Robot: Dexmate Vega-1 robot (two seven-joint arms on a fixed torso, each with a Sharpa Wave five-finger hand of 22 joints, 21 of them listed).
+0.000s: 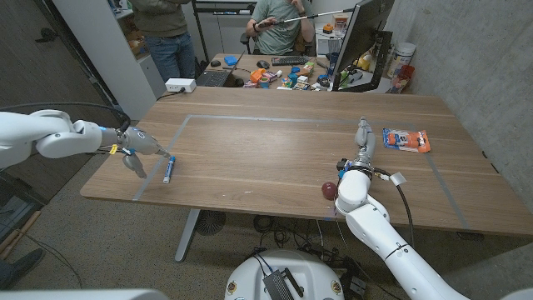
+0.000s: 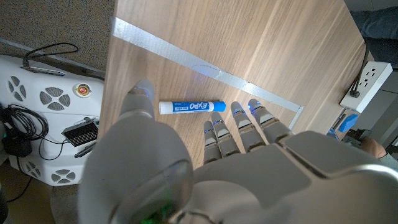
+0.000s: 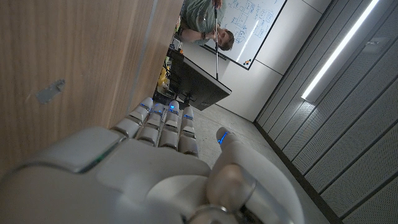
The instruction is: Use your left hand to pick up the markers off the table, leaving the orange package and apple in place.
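A single blue-capped white Expo marker point(image 1: 168, 169) point(image 2: 191, 107) lies near the table's front left edge. My left hand point(image 1: 136, 151) point(image 2: 205, 162) hovers just to its left, holding nothing; its thumb and fingers point(image 2: 239, 127) are spread on either side of the marker without touching it. The dark red apple point(image 1: 330, 190) sits near the front edge, right of centre. The orange package point(image 1: 406, 140) lies at the right. My right hand point(image 1: 362, 133) point(image 3: 163, 134) is raised above the table between the apple and the package, fingers straight and holding nothing.
Grey tape lines point(image 1: 266, 118) point(image 2: 186, 57) mark a rectangle on the wooden table point(image 1: 266, 146). A white power strip point(image 1: 180, 84) point(image 2: 368, 76) sits at the far left corner. Beyond it are a laptop point(image 1: 213, 77), a cluttered desk with a monitor point(image 1: 360, 37), and two people.
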